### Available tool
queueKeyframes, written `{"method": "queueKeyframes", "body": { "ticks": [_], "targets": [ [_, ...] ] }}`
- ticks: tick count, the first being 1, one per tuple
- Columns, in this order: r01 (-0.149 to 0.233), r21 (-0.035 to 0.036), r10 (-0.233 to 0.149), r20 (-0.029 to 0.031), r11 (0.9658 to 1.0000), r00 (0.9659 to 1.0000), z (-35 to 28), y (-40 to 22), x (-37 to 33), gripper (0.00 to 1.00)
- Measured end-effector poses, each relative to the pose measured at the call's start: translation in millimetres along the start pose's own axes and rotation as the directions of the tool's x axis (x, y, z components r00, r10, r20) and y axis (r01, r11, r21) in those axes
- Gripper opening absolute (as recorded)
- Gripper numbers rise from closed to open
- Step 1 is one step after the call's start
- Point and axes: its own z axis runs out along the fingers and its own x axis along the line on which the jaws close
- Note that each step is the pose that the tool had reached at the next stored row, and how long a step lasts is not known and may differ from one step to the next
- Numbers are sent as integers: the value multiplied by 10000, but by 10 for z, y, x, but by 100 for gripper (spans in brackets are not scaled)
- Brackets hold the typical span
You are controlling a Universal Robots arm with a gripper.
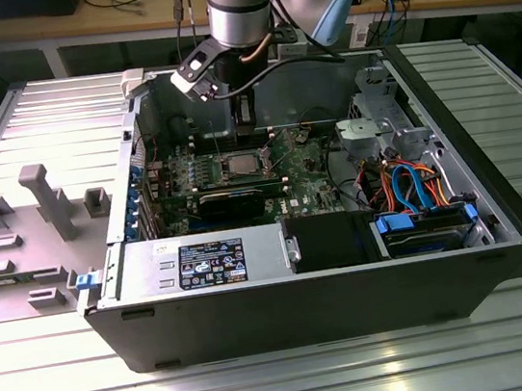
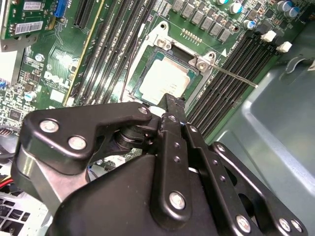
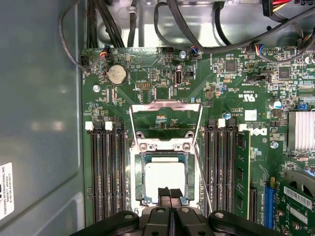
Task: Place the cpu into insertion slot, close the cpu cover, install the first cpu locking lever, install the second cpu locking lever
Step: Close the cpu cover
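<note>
The chip (image 1: 240, 166) lies in the socket (image 3: 141, 183), just above the exterior view's centre; the cover (image 3: 166, 104) stands open; a lever (image 3: 203, 182) looks unlatched; the gripper (image 3: 170, 193), tips pressed together and empty, hangs at the chip's edge.

Exterior view looks down from high over the open computer case (image 1: 323, 294); both wrist views hover close above the motherboard (image 3: 162, 73), sharing the insertion slot (image 3: 141, 177)
</note>
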Motion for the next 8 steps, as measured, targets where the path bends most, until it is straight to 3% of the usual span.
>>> {"method": "queueKeyframes", "body": {
  "ticks": [8],
  "targets": [
    [0, 0, 0, 0, 10000, 10000, -14, 0, 0, 11]
  ]
}}
